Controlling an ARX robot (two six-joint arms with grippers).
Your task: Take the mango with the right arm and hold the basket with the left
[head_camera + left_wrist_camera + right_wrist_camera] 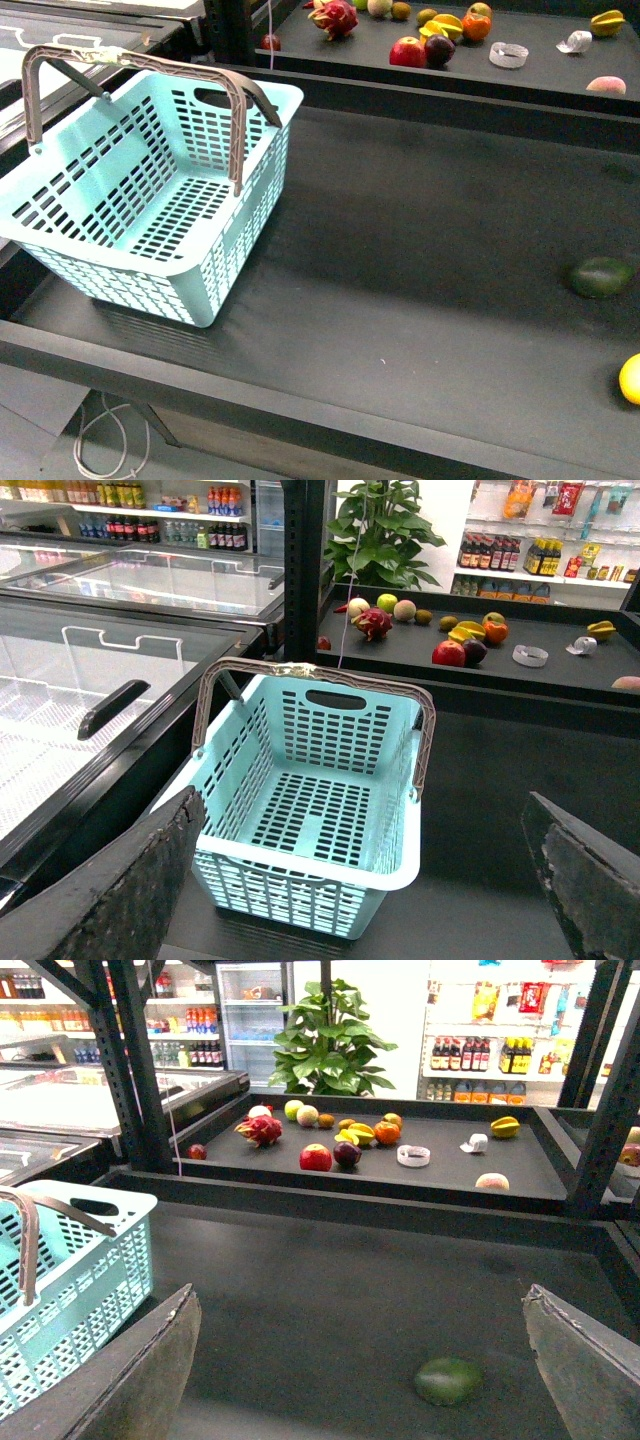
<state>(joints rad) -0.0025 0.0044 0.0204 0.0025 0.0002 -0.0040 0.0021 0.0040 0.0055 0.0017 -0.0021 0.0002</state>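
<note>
Turquoise plastic, slotted on every wall and stiff-looking, makes up the basket [240, 250], which sits empty at about nine o'clock on the black table [400, 300] with its two grey-brown handles [130, 62] raised over it. I judge it light and rigid but apt to skate on the matte top, so the thick rolled rim or a handle bar looks the surest place to steady it. The left gripper [362, 797] hangs short of the basket's near rim, its dark, scuffed fingers [150, 880] spread wide with nothing between them. Toward three o'clock lies a dull dark green fruit [602, 277], and just beyond it, at about five o'clock from it, the mango [630, 379] rests on the table, cut by the front view's right edge. It is bright yellow, smooth and rounded; probably light, firm yet easy to bruise, slick-skinned and ready to roll, so a gentle pinch across its narrow middle seems best. The right gripper [360, 1290] is likewise wide open and empty, and its wrist view shows only the green fruit, not the mango.
</note>
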